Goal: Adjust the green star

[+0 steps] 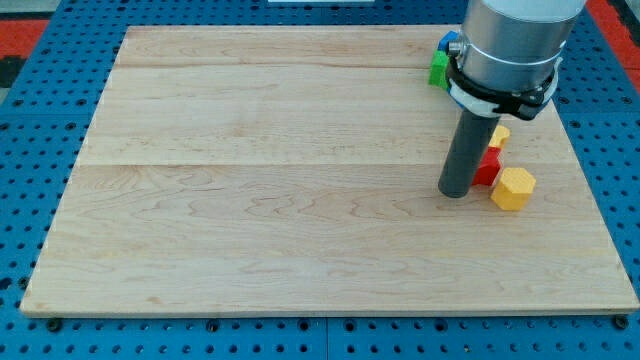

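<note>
We take the wooden board (300, 200) as our landmark and work from its bottom edge upward.

The lowest part of the board holds no blocks. On its right side, about mid-height, sits a yellow hexagonal block (513, 188). Just up and to the view's left of it is a red block (488, 166), its shape partly hidden by our rod (466, 155). My tip (455, 193) rests on the board just left of the red block, close enough that we cannot tell whether they touch. A second yellow block (500, 133) peeks out above the red one, mostly covered by the arm's grey body (510, 45).

Farther up, near the board's top edge, a green block (438, 68) shows only as a sliver at the left of the arm's body, with a blue block (448, 42) just above it. We take the green piece to be the star, but its points and long axis are hidden, so we cannot tell which way it faces.

Wide bare board lies to the view's left of the green block, with only a narrow margin between it and the top edge. We have no jaws; the rod holds nothing.
</note>
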Robot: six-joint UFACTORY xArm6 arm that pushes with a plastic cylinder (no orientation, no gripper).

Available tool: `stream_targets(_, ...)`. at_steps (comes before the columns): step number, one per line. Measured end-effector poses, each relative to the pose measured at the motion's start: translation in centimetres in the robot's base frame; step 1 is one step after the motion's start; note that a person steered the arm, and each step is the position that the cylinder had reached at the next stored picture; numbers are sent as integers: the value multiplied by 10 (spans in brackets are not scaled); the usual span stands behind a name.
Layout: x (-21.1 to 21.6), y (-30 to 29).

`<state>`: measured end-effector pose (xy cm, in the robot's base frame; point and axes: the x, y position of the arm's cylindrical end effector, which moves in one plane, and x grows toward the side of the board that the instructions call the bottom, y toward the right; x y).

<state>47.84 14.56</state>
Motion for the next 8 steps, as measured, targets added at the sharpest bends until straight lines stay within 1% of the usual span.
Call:
stream_targets(1, -2, 17)
stream_targets(2, -2, 19)
stream_targets(5, -2, -27)
stream_targets(6, -2, -29)
stream_targets(7, -23, -45)
stream_targets(8, -93, -72)
